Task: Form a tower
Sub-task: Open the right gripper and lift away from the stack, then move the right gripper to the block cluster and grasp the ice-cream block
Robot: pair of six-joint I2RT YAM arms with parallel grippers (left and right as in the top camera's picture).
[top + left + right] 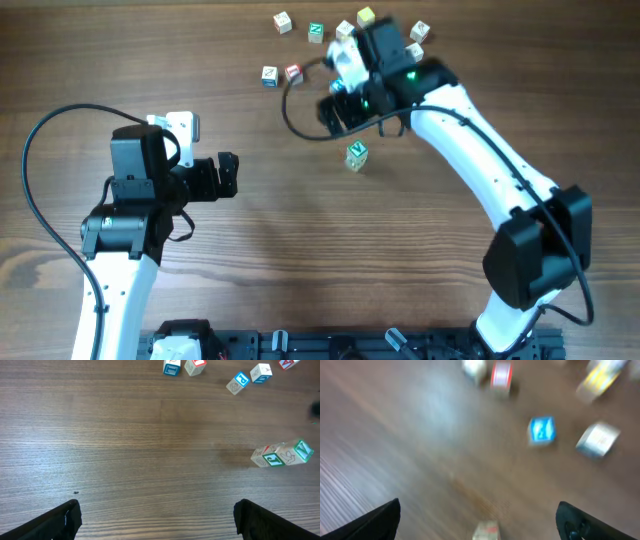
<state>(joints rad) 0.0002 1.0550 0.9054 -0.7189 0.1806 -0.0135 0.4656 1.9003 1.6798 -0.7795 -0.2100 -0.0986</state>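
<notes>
Toward the far side of the brown wooden table [300,270] stands the tower [357,156], a slim white column of small letter cubes, one cube wide, with green and red markings. It stands alone, well apart from the loose white letter cubes [316,32] scattered beyond it. That spacing looks sensible: a descending gripper has room and no neighbours to knock.

The right gripper [360,118] hangs just beyond the column with its jaws spread wide and nothing pinched between them. Its wrist view is badly blurred, but what looks like the top cube sits free, low between the fingers [385,520]. The right arm reaches diagonally from the near right corner, elbow bent and wrist turned in over the blocks.

The left gripper [228,175] is also fully released and holds nothing. It is parked near its base and points toward the centre, likely to keep clear. From there, three cubes of the column are visible.
</notes>
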